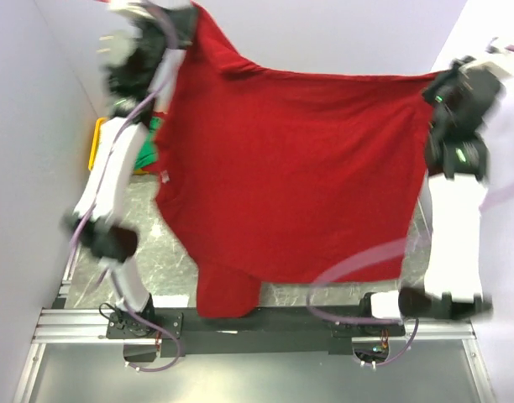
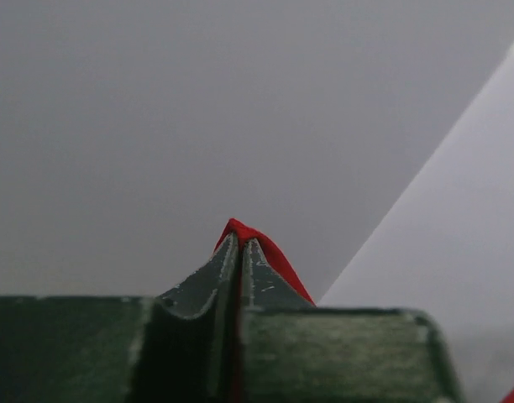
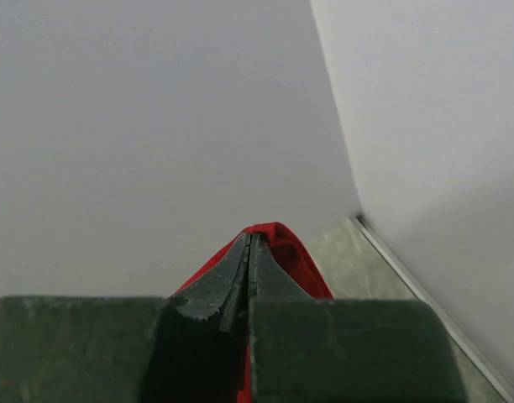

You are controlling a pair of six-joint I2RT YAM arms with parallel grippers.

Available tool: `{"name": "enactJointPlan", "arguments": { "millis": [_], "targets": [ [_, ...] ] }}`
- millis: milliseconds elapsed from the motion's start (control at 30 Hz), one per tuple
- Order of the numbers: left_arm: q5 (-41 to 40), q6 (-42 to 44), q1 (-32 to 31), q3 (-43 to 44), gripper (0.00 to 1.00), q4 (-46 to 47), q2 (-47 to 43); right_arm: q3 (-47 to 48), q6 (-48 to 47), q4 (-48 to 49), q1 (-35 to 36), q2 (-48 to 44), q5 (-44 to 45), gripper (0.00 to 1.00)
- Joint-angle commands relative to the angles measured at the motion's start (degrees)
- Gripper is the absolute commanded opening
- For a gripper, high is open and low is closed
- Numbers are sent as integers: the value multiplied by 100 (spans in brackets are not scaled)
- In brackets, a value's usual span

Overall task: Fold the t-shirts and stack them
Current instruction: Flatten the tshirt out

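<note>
Top external: left pincer and right pincer clench red t-shirt above marbled table, pale walls.

I see the deep red t-shirt as soft, matt cloth with a fine, even knit. The left tool has dark green matt fingers, their inner faces scuffed with pale scratches. The right tool looks the same, with toothed edges. The surface reads as grey veined stone with a slight sheen. The tray is glossy yellow plastic. The rail under the arm bases is black. The walls are smooth and matt.
</note>
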Motion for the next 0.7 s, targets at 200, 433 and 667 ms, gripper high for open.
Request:
{"name": "enactJointPlan", "arguments": {
  "millis": [200, 433, 667],
  "targets": [
    [225, -408, -49, 1263, 99, -695, 2592, 2545, 511, -1980, -358, 3031, 243, 60],
    [278, 172, -295, -646, 99, -1045, 1424, 792, 256, -972, -323, 1952, -21, 91],
    [-170, 647, -752, -1683, 100, -2399, 676, -1112, 133, -743, 168, 941, -64, 91]
  ]
}}
